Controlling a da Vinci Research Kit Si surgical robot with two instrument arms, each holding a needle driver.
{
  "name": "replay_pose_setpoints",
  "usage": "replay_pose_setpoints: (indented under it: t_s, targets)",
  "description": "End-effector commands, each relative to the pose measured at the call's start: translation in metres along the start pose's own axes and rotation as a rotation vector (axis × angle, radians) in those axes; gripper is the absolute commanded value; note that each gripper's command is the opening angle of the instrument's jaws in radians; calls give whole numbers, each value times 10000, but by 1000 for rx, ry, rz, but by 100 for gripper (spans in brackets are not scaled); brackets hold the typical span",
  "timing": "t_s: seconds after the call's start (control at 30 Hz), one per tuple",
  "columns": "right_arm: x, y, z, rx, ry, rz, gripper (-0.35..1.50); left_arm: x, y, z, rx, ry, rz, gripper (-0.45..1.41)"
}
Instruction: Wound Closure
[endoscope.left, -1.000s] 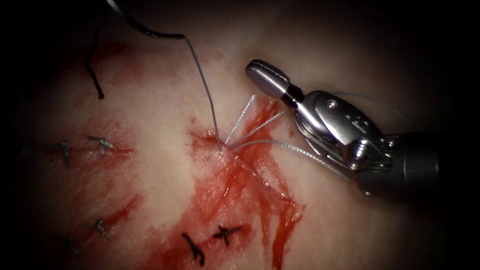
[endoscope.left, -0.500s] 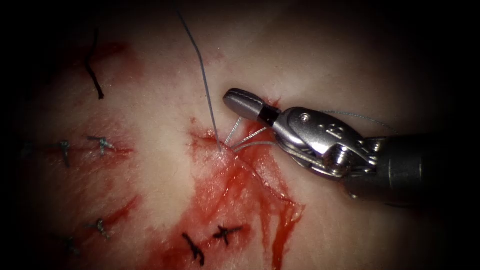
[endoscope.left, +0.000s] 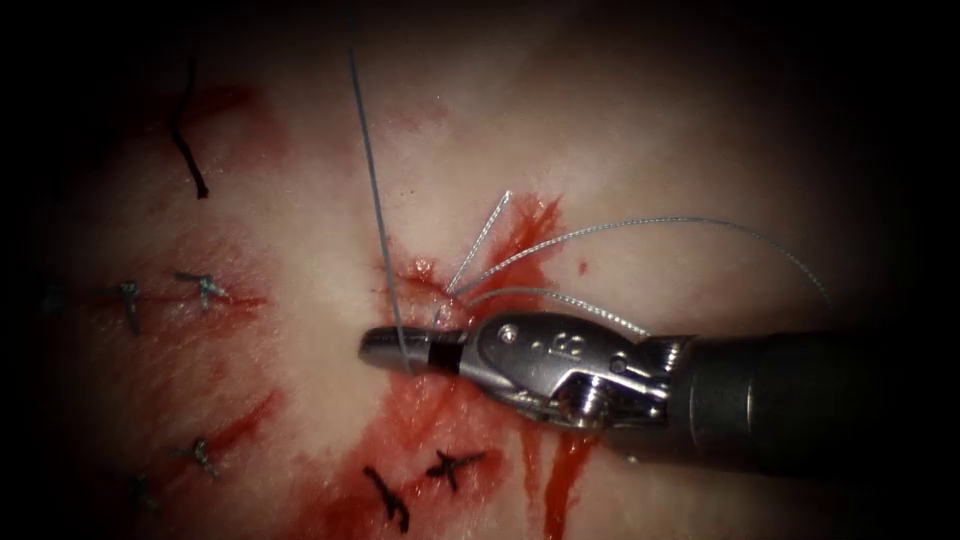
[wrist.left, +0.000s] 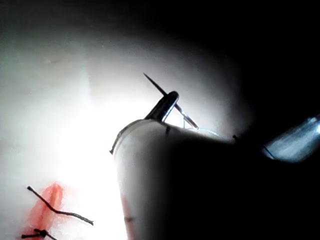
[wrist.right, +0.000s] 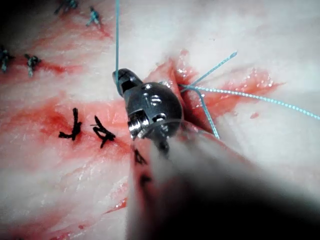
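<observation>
Here the right tool (endoscope.left: 400, 347) pinches the thread (endoscope.left: 372, 190), limp and slippery, left of the cut (endoscope.left: 470, 300), while the left tool (wrist.left: 167, 102) clamps the stiff needle (wrist.left: 170, 100) mid-curve, clear of the tissue (endoscope.left: 300, 300).

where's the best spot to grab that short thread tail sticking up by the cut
Probably near its free tip: the short tail slants up and right off the tissue, while its base crowds two other strands. Come from the right, gripper across it. The right gripper is shut with the long strand looped around it; the left gripper holds the needle behind its point, off the tissue.
</observation>
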Motion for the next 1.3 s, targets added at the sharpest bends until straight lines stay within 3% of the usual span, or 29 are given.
replay_pose_setpoints:
  t_s: [0.03, 0.1, 0.27, 0.57, 0.9, 1.3]
  targets:
    - [-2, -18, 11, 41, -14, 20, -35, 6, -6, -1, 18, 17, 20, -45]
    - [-8, -41, 13, 121, -56, 68, -35, 23, -6, -16, 45, 43, 71, -45]
    - [-20, -70, 4, 194, -116, 178, -35, 53, -3, -46, 98, 97, 148, -45]
    - [-29, -103, -50, 246, -198, 439, -35, 110, 15, -113, 189, 200, 301, -45]
    - [-43, -131, -94, 313, -273, 561, -35, 146, 55, -170, 228, 279, 385, -45]
    - [-49, -144, -128, 313, -326, 630, -35, 167, 98, -207, 253, 338, 450, -45]
